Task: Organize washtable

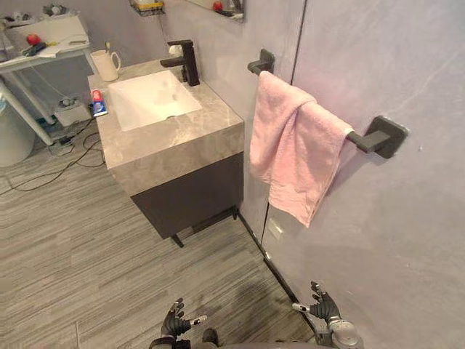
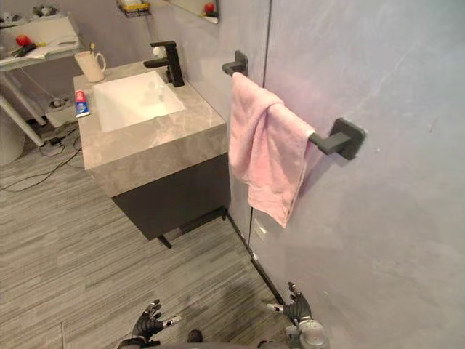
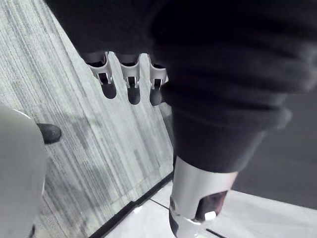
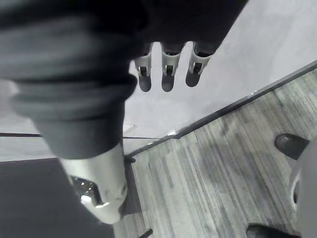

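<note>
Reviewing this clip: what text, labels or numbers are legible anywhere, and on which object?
None can be read.
Red, white and blue tube on the washtable: carries print, too small to read.
Mug and pink towel: no print visible.

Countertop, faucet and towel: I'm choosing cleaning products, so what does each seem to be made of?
Countertop: grey stone or stone-look slab, smooth, with pale marble-like veins.
Faucet: probably metal, matte black, with sharp square edges and no shine.
Towel: pink cotton-like terry, soft and drooping in folds over the bar.
</note>
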Motion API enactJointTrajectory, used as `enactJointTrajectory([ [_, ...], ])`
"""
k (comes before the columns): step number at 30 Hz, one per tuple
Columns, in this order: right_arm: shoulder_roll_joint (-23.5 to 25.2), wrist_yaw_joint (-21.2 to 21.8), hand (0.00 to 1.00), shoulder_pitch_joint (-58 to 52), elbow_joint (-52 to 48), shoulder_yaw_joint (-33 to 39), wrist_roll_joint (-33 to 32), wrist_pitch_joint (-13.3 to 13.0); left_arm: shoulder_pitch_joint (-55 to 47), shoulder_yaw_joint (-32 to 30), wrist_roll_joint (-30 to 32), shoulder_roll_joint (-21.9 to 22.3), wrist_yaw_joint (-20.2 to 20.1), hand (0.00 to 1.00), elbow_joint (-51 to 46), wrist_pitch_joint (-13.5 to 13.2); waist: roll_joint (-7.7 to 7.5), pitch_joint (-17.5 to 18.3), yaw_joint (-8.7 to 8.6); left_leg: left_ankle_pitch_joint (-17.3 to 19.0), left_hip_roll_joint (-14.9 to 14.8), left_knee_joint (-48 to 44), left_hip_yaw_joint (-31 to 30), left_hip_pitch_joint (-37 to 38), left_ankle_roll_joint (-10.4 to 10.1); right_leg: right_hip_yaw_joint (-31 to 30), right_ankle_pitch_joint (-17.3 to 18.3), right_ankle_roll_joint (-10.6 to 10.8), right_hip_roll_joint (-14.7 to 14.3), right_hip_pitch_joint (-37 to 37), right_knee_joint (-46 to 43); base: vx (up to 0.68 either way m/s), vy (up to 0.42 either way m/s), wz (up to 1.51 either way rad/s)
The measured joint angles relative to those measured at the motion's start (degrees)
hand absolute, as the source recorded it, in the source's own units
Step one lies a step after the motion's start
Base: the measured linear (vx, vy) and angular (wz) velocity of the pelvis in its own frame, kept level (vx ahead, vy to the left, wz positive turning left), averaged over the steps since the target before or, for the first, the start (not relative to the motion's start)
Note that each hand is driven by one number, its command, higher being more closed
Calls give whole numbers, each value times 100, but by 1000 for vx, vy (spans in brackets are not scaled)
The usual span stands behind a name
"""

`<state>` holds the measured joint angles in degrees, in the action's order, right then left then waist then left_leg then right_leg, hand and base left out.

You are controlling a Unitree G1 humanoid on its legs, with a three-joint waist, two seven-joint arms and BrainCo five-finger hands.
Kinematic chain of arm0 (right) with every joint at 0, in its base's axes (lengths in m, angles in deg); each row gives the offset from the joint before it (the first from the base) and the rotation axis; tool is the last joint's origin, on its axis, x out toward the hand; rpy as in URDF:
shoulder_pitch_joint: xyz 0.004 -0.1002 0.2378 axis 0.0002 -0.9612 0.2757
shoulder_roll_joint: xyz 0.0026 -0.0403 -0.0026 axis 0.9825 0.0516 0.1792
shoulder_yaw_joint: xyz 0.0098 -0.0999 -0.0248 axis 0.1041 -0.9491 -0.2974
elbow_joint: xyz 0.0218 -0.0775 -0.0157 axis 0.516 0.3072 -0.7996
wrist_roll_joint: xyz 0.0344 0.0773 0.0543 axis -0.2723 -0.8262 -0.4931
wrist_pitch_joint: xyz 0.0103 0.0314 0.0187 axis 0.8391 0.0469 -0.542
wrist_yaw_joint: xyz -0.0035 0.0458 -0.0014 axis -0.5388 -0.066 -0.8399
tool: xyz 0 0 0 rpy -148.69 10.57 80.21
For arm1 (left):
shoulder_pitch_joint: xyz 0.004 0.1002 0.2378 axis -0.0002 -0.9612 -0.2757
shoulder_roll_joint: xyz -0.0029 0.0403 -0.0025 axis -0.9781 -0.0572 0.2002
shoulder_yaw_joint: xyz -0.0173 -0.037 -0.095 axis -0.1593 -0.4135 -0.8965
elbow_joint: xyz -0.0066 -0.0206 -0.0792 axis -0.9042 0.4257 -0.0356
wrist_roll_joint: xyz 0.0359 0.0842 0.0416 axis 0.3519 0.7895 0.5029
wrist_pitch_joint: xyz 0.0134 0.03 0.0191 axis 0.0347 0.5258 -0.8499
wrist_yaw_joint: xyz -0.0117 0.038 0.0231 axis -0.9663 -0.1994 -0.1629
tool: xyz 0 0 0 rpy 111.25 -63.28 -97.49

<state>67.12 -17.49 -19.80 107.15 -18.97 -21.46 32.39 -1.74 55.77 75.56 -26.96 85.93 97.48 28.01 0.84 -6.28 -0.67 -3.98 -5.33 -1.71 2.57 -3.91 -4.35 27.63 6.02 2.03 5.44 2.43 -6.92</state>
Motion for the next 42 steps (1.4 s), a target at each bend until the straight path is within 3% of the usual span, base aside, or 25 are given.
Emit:
enactJointTrajectory([
  [2, -23, -3, 0, 147, 149, 23, -4, 5, 33, 12, -8, -12, 9, 0, -248, -39, -50, -119, 4, -260, 116, -167, -2, -311, 161, 387, -28, -58, 234, -56, -161, 1, 62, 128],
  [3, -37, -7, 0, 285, 220, 26, -5, 41, 94, 44, -20, -18, 14, 0, -366, -51, -157, -253, 25, -88, 94, -690, 595, -566, 275, 752, -65, -103, 445, -47, -155, -12, 70, 118],
  [5, -81, -19, 0, 382, 225, 31, -5, 48, 81, 51, -55, -16, 16, 0, -343, 0, -167, -320, 77, 328, -298, -1236, 1201, -604, 388, 1037, -74, -89, 520, 81, -170, 12, 91, 90],
  [8, -153, -46, 0, 408, 202, 212, -9, 49, 161, 67, -56, -16, 32, 0, -344, 2, -122, -345, -89, 407, -873, -917, 1984, -369, 301, 1655, -177, 119, 797, 428, -205, 40, 231, 122],
  [10, -222, -54, 0, 421, 226, 357, -20, 45, 293, 91, -57, -22, 64, 0, -326, -5, 57, -313, -141, -77, -1059, -480, 2483, -295, 17, 1940, -238, 444, 919, 523, -196, 60, 360, 96],
  [12, -54, -42, 0, 469, 326, 396, -31, 67, 434, 69, -109, -260, 185, 0, -243, -33, -190, -373, -4, -123, -394, -196, 2393, -252, 262, 2092, -482, 510, 1392, 559, -161, 86, 403, 67],
  [14, 165, -35, 0, 443, 340, 392, -51, 85, 445, 51, -121, -454, 204, 0, -128, -33, -281, -356, 3, 12, -96, -373, 2141, -416, 451, 2093, -684, 525, 1579, 676, -76, 70, 323, 84],
  [16, 238, -17, 0, 495, 372, 374, -57, 107, 450, -19, -120, -561, 240, 0, -83, -33, -277, -367, 44, 371, -55, -1011, 1962, -724, 558, 2091, -850, 629, 1683, 806, -78, 48, 240, 71],
  [17, 236, -13, 0, 518, 374, 341, -59, 109, 440, -99, -121, -624, 258, 0, -48, -31, -244, -379, 183, 748, -92, -1620, 1864, -944, 624, 2099, -894, 682, 1731, 911, -126, 6, 213, 37],
  [19, 177, -13, 0, 553, 374, 331, -61, 116, 336, -155, -120, -563, 256, 0, -18, -33, -165, -393, 223, 1201, -79, -2071, 1755, -1055, 658, 2057, -886, 674, 1995, 908, -705, -14, 241, 27],
  [20, 129, -11, 0, 579, 367, 290, -62, 140, 245, -109, -118, -518, 237, 0, 22, -24, -169, -403, 267, 1314, 35, -2106, 1724, -1005, 742, 1717, -905, 238, 2377, 618, -1501, -6, 287, 25],
  [21, 113, -11, 0, 587, 360, 245, -62, 159, 206, -60, -116, -499, 241, 0, 22, -21, -160, -428, 257, 1355, 152, -2039, 1636, -950, 806, 910, -901, -515, 2519, 122, -2223, 4, 280, 35],
  [22, 140, -11, 0, 584, 364, 241, -63, 162, 206, -26, -116, -522, 243, 0, 22, -18, -135, -464, 220, 1366, 206, -1973, 1563, -928, 826, 359, -664, -377, 2411, -91, -2506, 40, 244, 63],
  [23, 218, 4, 0, 579, 366, 233, -74, 169, 227, -9, -110, -559, 242, 0, 17, -17, -234, -558, 167, 1363, 369, -1716, 1394, -761, 836, -519, -77, -72, 2050, -390, -2939, 84, 188, 71],
  [24, 262, 12, 0, 569, 360, 222, -78, 168, 249, -10, -112, -595, 242, 0, 18, -6, -363, -618, 147, 1372, 479, -1526, 1303, -571, 870, -875, 275, -28, 1801, -514, -3145, 101, 162, 69],
  [27, 220, 6, 0, 409, 342, 42, -224, 162, 233, 18, -126, -570, 243, 0, 5, 10, -451, -718, 149, 1377, 678, -1233, 1258, -216, 938, -866, 897, 98, 1153, -1042, -3142, 110, 121, 28],
  [30, 220, 10, 0, 310, 330, 29, -334, 149, 287, 78, -126, -527, 240, 0, 3, 9, -388, -787, 102, 1382, 706, -1059, 1155, -5, 938, -710, 874, 172, 565, -1485, -2205, 118, 73, 26],
  [32, 217, -1, 0, 274, 270, 41, -396, 114, 294, 84, -124, -483, 233, 0, 6, 9, -349, -792, -7, 1377, 722, -665, 1114, 175, 892, -729, 531, 161, 270, -1622, -1405, 223, 52, 36],
  [33, 236, -4, 0, 241, 235, 92, -397, 92, 273, 103, -118, -466, 218, 0, 12, 7, -402, -745, -60, 1439, 772, -476, 1099, 392, 730, -828, 374, 95, 206, -1700, -1063, 197, 20, 50],
  [34, 259, -2, 0, 196, 187, 140, -412, 81, 279, 100, -112, -461, 188, 0, -1, -11, -487, -718, -111, 1567, 765, -740, 1093, 298, 727, -896, 354, 41, 243, -1760, -1105, 330, -51, 82],
  [35, 273, -1, 0, 103, 36, 249, -450, 25, 303, 78, -110, -434, 136, 0, 39, -19, -411, -771, -210, 1618, 724, -1066, 1125, 211, 756, -972, 332, 2, 308, -1776, -1383, 339, -123, 75],
  [37, 213, 9, 0, 15, 44, 274, -462, 52, 256, 32, -111, -372, 130, 0, 47, 7, -410, -697, -177, 1964, 705, -1406, 1184, 285, 600, -1032, 347, -6, 321, -1644, -1745, 413, -151, 43],
  [39, 186, 6, 0, -4, -2, 245, -492, 46, 182, -94, -122, -292, 131, 0, 28, 12, -232, -665, -155, 2265, 232, -2369, 1470, 303, 150, -1069, 348, -290, -177, -1058, -1330, 482, -152, 12],
  [41, 127, 3, 0, -30, -87, 253, -559, 38, 202, -158, -125, -196, 128, 0, -89, 35, -48, -715, -154, 2075, -348, -3801, 1821, -74, 105, -1120, 343, -370, -455, -645, -1015, 485, -115, -19],
  [42, 120, 1, 0, -51, -87, 253, -576, 49, 164, -206, -130, -131, 130, 0, -123, 36, -17, -719, -140, 1633, -520, -4465, 1888, -164, 273, -1294, 371, -425, -518, -289, -789, 526, -84, -53],
])
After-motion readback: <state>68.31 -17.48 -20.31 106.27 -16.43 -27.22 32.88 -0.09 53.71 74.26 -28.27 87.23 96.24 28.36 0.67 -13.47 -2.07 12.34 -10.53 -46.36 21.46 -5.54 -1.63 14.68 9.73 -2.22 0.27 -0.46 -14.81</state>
